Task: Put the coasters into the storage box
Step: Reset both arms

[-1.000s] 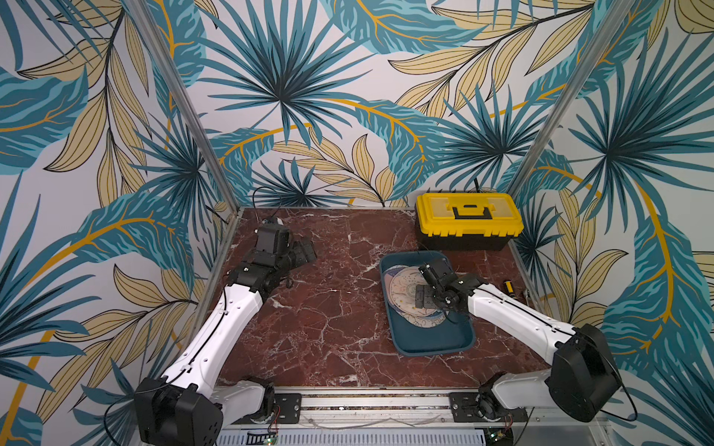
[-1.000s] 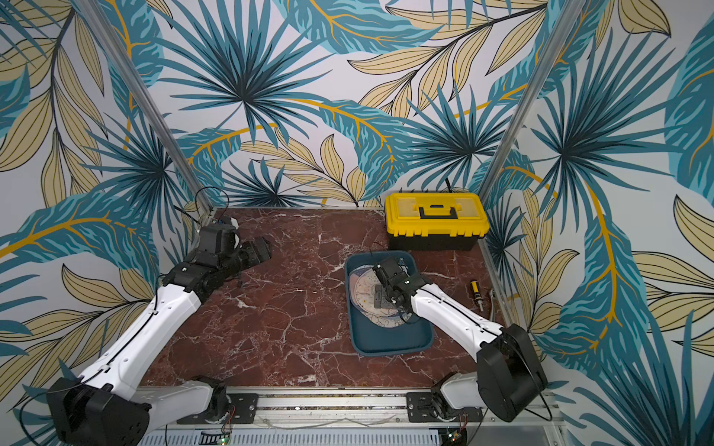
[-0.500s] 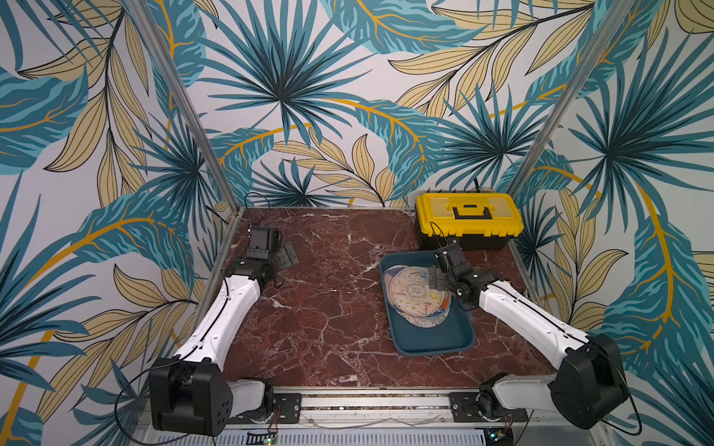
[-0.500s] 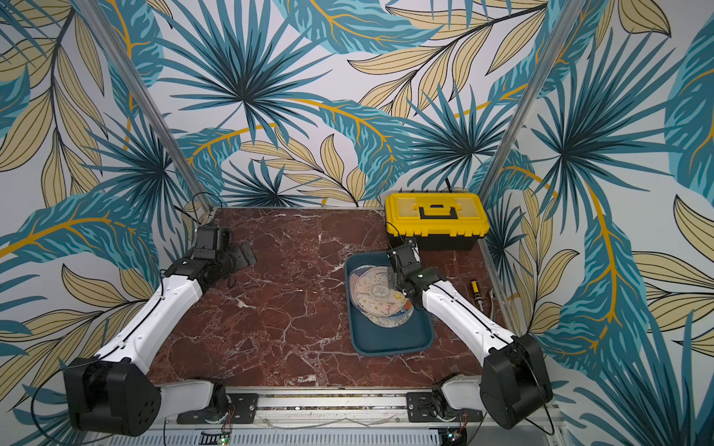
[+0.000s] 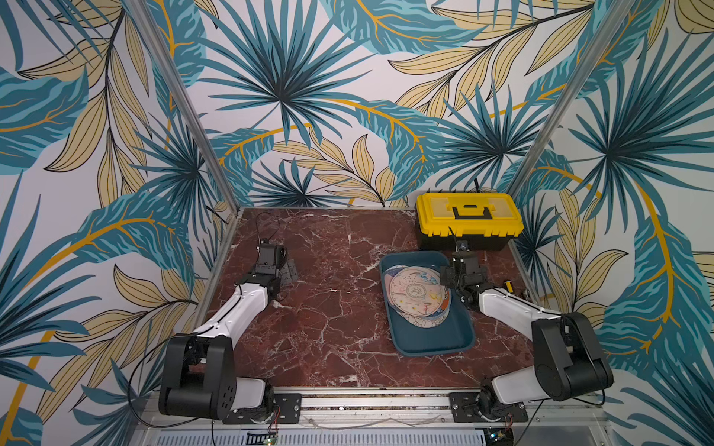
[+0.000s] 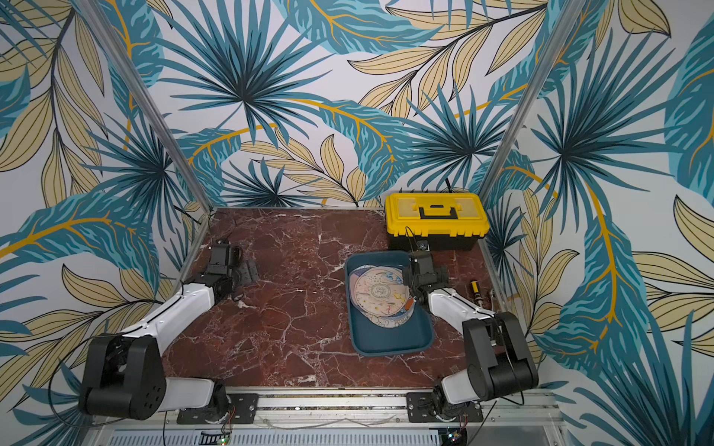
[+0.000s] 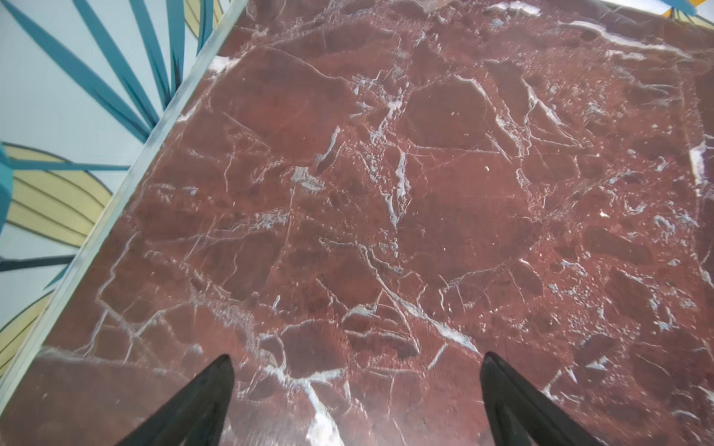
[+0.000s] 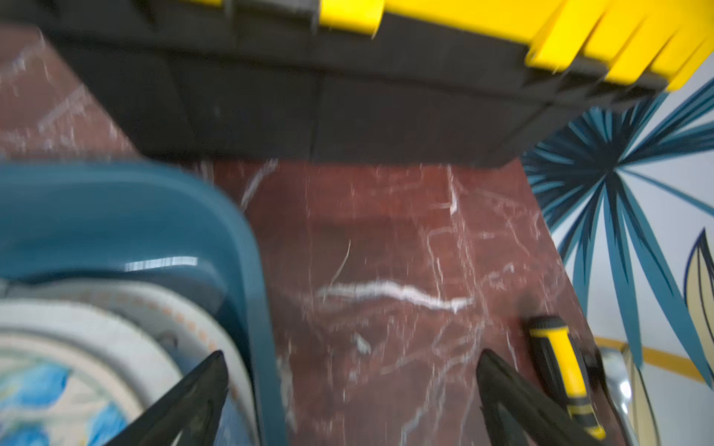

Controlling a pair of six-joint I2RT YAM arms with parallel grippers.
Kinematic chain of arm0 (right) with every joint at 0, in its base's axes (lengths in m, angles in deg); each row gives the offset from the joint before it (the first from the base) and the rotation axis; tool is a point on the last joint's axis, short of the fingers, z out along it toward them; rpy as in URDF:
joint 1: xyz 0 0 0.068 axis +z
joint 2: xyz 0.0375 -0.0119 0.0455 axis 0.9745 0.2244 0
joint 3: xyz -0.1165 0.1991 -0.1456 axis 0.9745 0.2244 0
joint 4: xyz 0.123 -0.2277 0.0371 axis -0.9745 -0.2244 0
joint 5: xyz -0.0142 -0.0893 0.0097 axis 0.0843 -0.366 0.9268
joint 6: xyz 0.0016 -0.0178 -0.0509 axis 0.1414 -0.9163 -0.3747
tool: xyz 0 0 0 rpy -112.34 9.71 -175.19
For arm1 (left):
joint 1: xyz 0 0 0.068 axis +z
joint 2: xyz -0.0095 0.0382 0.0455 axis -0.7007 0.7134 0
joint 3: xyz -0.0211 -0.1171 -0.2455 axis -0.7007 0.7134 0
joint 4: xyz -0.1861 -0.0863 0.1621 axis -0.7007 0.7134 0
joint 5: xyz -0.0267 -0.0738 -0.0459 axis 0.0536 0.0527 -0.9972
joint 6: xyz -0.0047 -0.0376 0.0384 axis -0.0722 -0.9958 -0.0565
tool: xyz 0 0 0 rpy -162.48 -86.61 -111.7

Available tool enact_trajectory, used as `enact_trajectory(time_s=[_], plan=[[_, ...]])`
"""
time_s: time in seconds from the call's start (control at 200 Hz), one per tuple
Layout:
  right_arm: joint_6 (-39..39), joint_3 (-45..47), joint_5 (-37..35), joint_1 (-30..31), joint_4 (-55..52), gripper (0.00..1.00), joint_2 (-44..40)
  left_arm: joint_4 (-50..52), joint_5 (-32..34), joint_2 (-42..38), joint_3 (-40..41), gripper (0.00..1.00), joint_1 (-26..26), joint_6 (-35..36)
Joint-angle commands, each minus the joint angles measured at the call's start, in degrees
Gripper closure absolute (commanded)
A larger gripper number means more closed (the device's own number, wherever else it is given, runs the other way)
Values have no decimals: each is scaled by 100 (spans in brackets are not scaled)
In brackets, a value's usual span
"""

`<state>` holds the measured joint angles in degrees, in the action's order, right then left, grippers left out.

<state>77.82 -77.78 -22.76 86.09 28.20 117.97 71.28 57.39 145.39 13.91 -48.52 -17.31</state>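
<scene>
The coasters [image 5: 419,297] lie in an overlapping pile inside the box [image 5: 432,343], toward its far end near the toolbox [image 5: 467,216]. None shows on the bare table [image 5: 340,309], so the task looks done or nearly so. The right jaws stand wide apart and empty, one over the box's edge and the other over the table, as the arm draws back from the pile. The left jaws gape empty over bare table by the left wall, well apart from the box, still moving. A screwdriver [image 8: 560,359] lies by the right wall, no part of the job.
</scene>
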Motion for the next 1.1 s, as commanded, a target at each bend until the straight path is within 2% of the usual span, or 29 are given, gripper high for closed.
enact_trajectory(time_s=[0.0,0.135,0.34,0.426,0.466,0.646,0.751,0.876,1.096], plan=[[-242,506,198,-92,1591,1,-7,-1913,122,-382,746,0,66,542],[-211,1284,224,-263,3117,1,-91,-3509,-338,-473,1516,1,76,1334],[226,1568,534,-663,3539,1,-95,-4816,-160,-70,2007,1,85,1783],[219,1792,704,-713,4009,0,79,-5589,-304,49,2207,0,94,1868],[94,1914,795,-713,4566,1,234,-5661,-366,171,2204,0,110,1874],[238,1838,558,-721,4261,1,165,-7354,-476,1145,2598,0,112,1974],[244,1848,565,-729,4286,1,171,-7181,-660,1084,2570,0,112,2055],[236,1860,565,-730,4310,0,173,-6344,-297,1008,2196,0,148,1836],[215,1870,567,-730,4353,0,173,-6221,-168,1023,2132,0,216,1677]])
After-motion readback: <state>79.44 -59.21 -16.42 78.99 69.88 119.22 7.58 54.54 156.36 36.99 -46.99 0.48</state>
